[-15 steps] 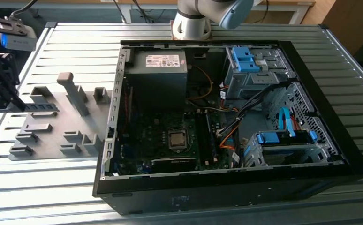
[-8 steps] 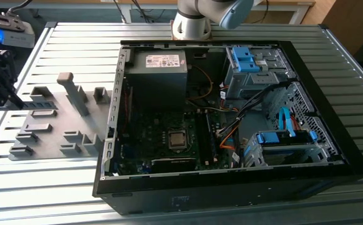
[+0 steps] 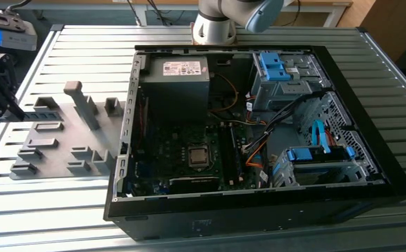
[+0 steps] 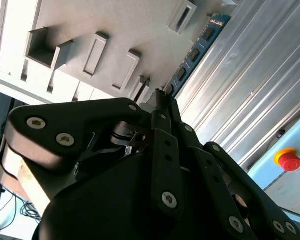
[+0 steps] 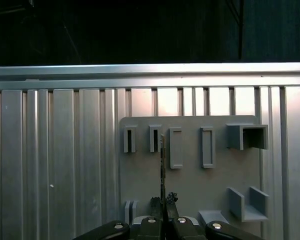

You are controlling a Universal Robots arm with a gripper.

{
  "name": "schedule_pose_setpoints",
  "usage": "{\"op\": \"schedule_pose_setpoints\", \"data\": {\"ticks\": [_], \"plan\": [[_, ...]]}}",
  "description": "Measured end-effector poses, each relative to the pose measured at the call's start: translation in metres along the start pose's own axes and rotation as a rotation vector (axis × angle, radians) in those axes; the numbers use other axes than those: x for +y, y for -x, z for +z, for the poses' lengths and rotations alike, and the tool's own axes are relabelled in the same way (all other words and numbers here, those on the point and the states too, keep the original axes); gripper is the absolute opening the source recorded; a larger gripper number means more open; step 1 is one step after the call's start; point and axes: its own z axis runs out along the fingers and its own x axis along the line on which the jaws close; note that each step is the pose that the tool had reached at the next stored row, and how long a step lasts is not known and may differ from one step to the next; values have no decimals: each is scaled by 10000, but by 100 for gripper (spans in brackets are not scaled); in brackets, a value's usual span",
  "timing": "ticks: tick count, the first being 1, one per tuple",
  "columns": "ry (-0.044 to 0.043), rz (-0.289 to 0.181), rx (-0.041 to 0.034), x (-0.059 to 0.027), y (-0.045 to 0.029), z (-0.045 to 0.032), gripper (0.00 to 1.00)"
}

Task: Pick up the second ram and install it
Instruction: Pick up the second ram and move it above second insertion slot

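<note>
Second wrist view puts the gripper (image 4: 162,102) with its jaws drawn together on one end of the second ram (image 4: 192,52). The ram juts straight out ahead of the fingertips, its flat face toward the camera. First wrist view shows the same stick edge-on, a thin line running forward from the pinch, with the grey holder plate (image 5: 190,185) and its slots (image 5: 176,147) beyond it. Whether the ram is clear of the plate or only just off it, I cannot tell.

I judge the pick-up step to be in hand and the install not yet begun. In the exterior view the open computer case (image 3: 259,215) and its motherboard (image 3: 175,152) lie well away from the gripper, across the slatted table (image 3: 49,220). Installing calls for a firm, square hold, so that the stick's long edge lines up with its seat on that board before any pressing.
</note>
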Motion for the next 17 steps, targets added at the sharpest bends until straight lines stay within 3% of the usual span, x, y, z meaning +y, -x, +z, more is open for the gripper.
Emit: {"op": "schedule_pose_setpoints", "data": {"ticks": [17], "plan": [[0,0,0,1,1,-85,14]]}}
